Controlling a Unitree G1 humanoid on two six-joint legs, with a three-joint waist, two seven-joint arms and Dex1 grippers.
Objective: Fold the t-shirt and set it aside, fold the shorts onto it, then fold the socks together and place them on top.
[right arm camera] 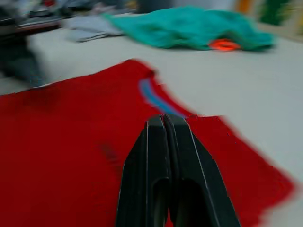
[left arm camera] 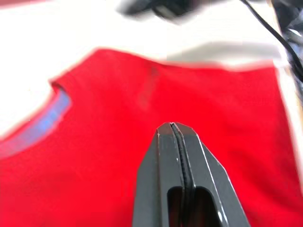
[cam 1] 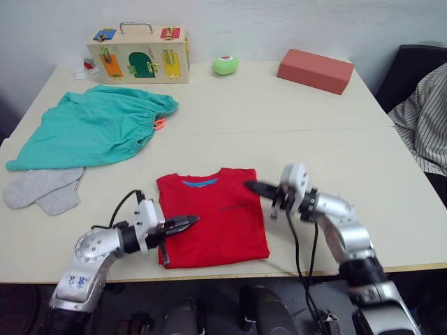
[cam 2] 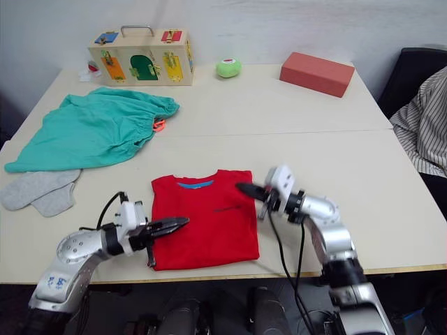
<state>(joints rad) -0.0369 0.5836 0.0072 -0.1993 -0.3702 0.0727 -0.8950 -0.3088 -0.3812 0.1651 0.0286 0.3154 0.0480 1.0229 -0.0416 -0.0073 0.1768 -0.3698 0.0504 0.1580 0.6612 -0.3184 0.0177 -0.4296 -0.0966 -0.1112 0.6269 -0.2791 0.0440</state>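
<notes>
The red t-shirt (cam 1: 213, 216) lies folded into a rectangle near the table's front edge, neck label facing the far side. My left gripper (cam 1: 190, 221) is shut, its tip over the shirt's left-middle part, holding nothing. My right gripper (cam 1: 251, 186) is also shut and empty, hovering at the shirt's upper right corner. The teal shorts (cam 1: 94, 125) lie spread at the far left, with the orange drawstring showing. The grey socks (cam 1: 43, 190) lie flat just in front of the shorts at the left edge. In the right wrist view the shorts (right arm camera: 189, 27) and socks (right arm camera: 92, 26) lie beyond the shirt (right arm camera: 71, 156).
At the back of the table (cam 1: 293, 132) stand a wooden latch box (cam 1: 138, 54), a small green ball-like toy (cam 1: 225, 65) and a salmon-red block (cam 1: 315, 70). A person in a striped sleeve (cam 1: 422, 125) sits at the right, beside a dark chair.
</notes>
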